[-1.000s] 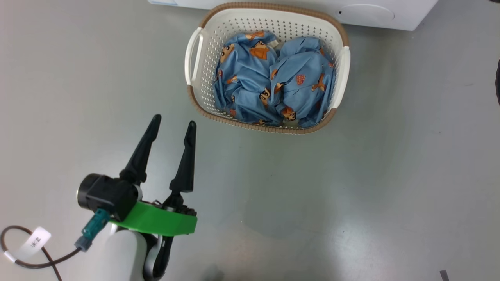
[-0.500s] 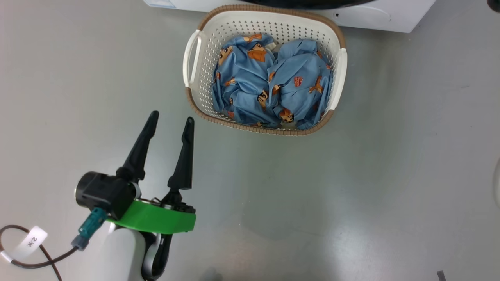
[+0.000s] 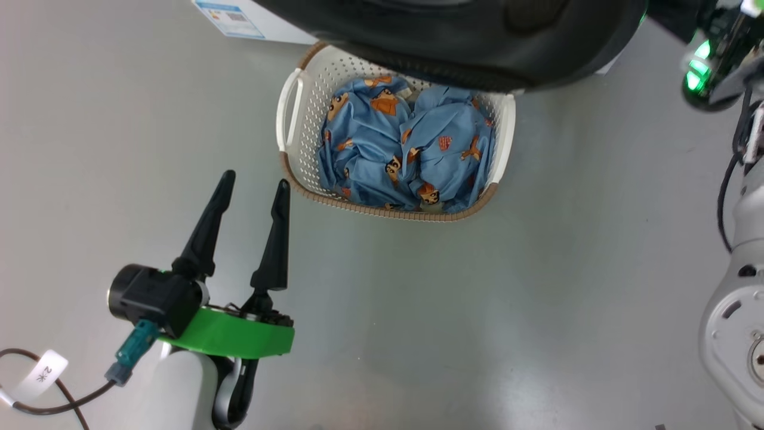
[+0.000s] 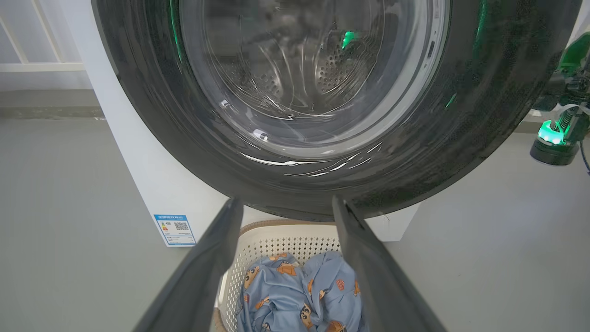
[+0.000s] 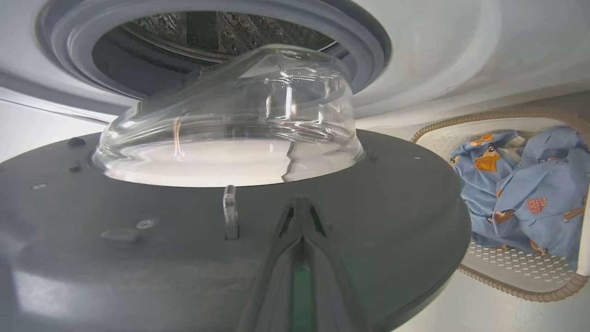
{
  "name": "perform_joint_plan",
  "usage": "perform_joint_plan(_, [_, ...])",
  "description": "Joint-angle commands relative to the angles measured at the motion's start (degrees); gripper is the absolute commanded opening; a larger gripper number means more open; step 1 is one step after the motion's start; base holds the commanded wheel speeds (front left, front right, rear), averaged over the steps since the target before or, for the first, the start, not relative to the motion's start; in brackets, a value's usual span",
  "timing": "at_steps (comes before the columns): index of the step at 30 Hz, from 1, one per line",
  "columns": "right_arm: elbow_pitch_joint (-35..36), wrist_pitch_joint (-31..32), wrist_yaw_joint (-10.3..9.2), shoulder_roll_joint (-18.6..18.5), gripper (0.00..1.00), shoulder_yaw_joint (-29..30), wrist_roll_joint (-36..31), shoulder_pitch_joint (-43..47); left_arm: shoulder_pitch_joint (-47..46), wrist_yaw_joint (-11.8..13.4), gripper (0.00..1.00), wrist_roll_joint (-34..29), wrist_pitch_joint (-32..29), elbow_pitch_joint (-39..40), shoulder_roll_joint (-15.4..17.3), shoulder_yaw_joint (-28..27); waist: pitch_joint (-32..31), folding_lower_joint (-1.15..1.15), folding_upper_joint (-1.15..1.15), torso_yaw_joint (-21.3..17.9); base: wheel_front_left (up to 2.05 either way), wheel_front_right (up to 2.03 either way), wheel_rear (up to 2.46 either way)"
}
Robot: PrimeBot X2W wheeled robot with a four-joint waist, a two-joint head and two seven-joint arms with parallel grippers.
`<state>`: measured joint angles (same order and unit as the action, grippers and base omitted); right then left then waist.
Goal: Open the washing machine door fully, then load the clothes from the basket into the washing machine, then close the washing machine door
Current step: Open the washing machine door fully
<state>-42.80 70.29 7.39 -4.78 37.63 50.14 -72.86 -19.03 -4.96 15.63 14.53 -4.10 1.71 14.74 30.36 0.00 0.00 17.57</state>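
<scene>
Change vs 1 sec ago: washing machine door [image 3: 453, 42] now swings out into head view, its black rim overhanging the far edge of basket [image 3: 388, 210]. Before, only the washing machine [image 4: 152, 184] front showed there. Cam also shifts a bit, so the basket itself prob. hasn't moved.

Right hand [image 5: 302, 203]: fingers pressed together, nothing seen btw them, tips at the door's inner face just below the glass bowl [image 5: 230, 120]. Touching or just over it, can't tell. Drum [image 5: 221, 27] gapes beyond the tips.

Left hand [image 3: 254, 178]: wide, empty, same pose as before. Basket w/ clothes [image 3: 406, 155] lies ahead & right of its tips, apart from them; door is ahead & above.

Meaning: step 1 underway, door part-open, not fully. Until it swings clear of the basket, reach to the clothes looks cramped.
</scene>
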Motion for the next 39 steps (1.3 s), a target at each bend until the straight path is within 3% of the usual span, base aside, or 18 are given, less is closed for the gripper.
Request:
perform_joint_plan(1, [1.35, 2.41, 0.1, 1.87, 0.0, -1.15, 1.64, 0.58, 0.88, -0.09, 1.0, -0.63, 0.47, 1.56, 1.17, -2.25, -0.59, 0.0, 0.0, -0.2, 0.0, 0.0, 0.0])
perform_joint_plan(8, [1.23, 7.52, 0.1, 1.89, 0.0, -6.25, 9.59, 5.23, 1.66, -0.36, 1.0, -1.11, 0.47, 1.68, 1.17, -2.92, -2.11, 0.0, 0.0, -0.56, 0.0, 0.0, 0.0])
perform_joint_plan(17, [2.68, 7.48, 0.1, 1.9, 0.0, -16.63, 18.8, 12.67, 2.54, -0.59, 1.0, -1.7, 0.47, 1.83, 1.17, -3.65, -3.89, 0.0, 0.0, -0.82, 0.0, 0.0, 0.0])
perform_joint_plan(39, [11.55, -10.62, 0.1, 1.9, 0.0, -52.76, 40.68, 28.87, 4.6, -0.49, 1.0, -1.53, 0.47, 2.06, 1.17, -5.09, -7.15, 0.0, 0.0, 0.28, 0.0, 0.0, 0.0])
